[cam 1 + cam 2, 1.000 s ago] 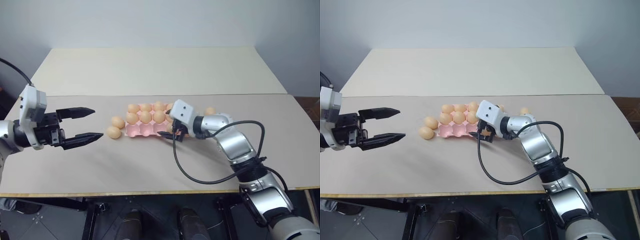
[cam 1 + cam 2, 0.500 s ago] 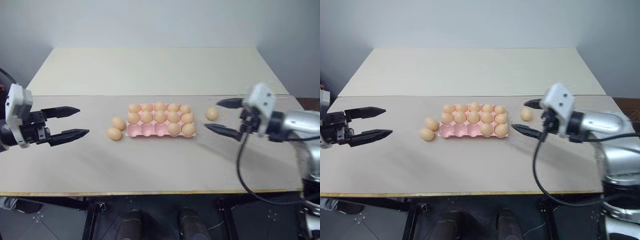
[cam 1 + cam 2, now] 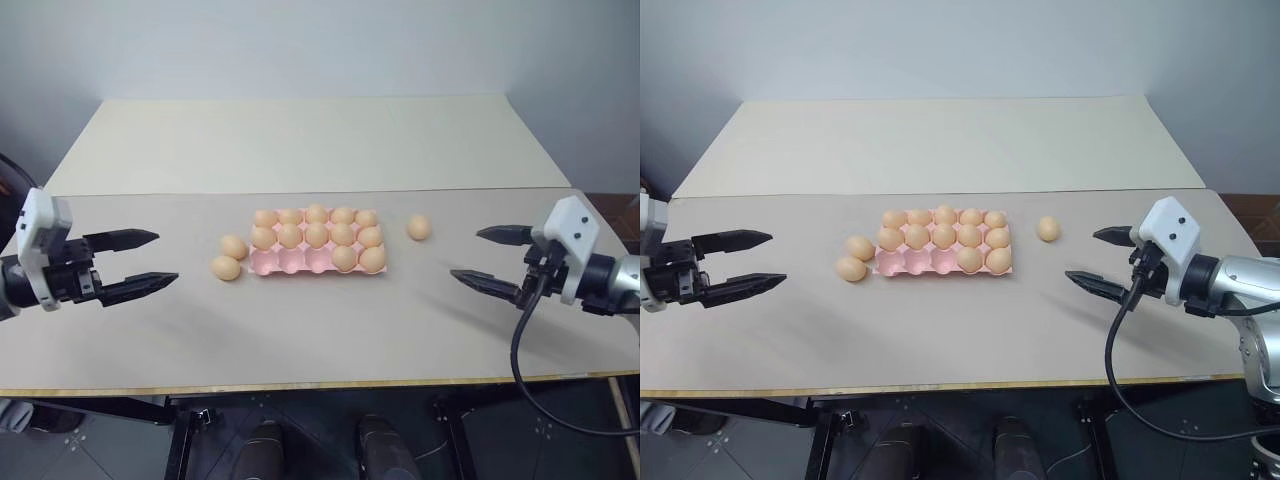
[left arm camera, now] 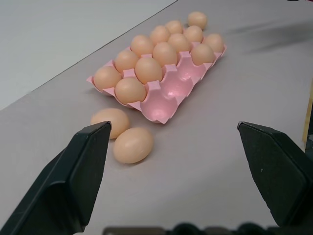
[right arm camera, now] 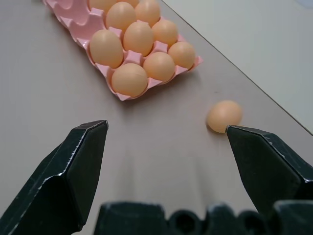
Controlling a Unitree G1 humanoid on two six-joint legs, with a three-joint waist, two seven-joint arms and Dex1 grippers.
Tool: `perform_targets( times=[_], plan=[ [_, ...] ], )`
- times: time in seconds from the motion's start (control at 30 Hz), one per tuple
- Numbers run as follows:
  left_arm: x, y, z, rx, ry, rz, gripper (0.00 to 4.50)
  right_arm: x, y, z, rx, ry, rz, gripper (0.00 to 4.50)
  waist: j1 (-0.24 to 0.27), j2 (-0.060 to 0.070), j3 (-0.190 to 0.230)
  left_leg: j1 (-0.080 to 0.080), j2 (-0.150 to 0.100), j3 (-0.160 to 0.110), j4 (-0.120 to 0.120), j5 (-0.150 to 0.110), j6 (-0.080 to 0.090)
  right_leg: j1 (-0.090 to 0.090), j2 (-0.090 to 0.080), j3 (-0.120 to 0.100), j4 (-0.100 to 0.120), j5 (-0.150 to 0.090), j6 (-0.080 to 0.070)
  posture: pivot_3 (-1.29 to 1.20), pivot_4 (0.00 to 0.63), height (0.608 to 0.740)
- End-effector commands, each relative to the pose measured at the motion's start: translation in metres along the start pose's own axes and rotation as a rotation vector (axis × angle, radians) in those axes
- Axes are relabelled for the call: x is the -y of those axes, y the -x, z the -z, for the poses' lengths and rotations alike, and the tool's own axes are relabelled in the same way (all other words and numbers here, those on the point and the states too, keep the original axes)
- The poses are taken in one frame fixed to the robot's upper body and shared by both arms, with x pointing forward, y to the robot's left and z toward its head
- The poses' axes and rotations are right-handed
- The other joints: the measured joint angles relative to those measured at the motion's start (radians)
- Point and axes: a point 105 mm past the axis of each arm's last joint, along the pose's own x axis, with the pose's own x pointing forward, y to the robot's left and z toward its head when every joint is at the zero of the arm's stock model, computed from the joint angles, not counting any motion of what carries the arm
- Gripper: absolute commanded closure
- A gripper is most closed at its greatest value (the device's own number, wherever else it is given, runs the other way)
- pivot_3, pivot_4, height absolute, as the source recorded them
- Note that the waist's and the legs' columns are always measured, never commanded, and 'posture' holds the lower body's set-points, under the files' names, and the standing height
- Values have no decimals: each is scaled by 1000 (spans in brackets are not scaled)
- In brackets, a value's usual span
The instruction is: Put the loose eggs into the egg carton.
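The pale-pink egg carton (image 3: 300,262) lies mid-table, with several tan-orange eggs in its back and middle rows and two at the right of the front row. Three front cups on the left are empty. Two loose eggs (image 3: 234,246) (image 3: 226,268) lie touching the table just left of the carton, and a third (image 3: 419,228) lies right of it. My left gripper (image 3: 167,257) hovers open, well left of the two eggs. My right gripper (image 3: 465,253) hovers open to the right of the lone egg (image 5: 224,116), which sits near one fingertip (image 5: 244,142) in the right wrist view.
A second, lighter table (image 3: 300,140) adjoins the far edge of the work table. The near table edge (image 3: 320,385) runs below both grippers. Bare tabletop lies in front of the carton and between each gripper and the eggs.
My right gripper has swung from over the carton's right end out to the right, past the lone egg. The left gripper has drifted slightly to the left. Both stay open.
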Motion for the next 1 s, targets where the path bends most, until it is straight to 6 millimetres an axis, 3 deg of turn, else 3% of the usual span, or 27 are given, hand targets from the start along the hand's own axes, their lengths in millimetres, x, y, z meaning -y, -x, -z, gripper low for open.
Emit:
perform_targets(
  times=[0.03,0.23,0.43,0.7,0.8,1.0],
  plan=[
    [3,1,-16,40,-47,2,0,11,-10,-5,1,12,54,26,-3,0,0,0,0,0,0,0,0,0,0,0,0,0,0,0,150,740],
    [2,-3,-24,50,-72,8,0,41,-69,9,-46,-70,193,26,-7,0,0,1,1,1,0,0,0,-1,1,1,0,1,-1,0,150,740],
    [3,-4,-26,55,-81,11,0,60,-112,18,-74,-123,268,26,-4,0,0,-4,0,2,-1,0,0,-6,0,1,0,1,-1,0,150,740],
    [7,-1,-25,46,-84,12,0,68,-144,35,-138,-117,323,26,-5,0,0,-11,0,3,1,1,-1,-15,0,3,4,2,0,0,150,740],
    [7,0,-25,42,-85,11,0,70,-149,35,-121,-135,331,648,-12,0,0,-14,0,3,2,1,-2,-18,0,4,6,2,-1,0,150,740],
    [9,0,-28,41,-96,13,0,71,-147,28,-70,-149,338,2562,-21,0,0,-13,0,3,2,1,-2,-18,0,4,6,2,-1,0,150,740]
  ],
)
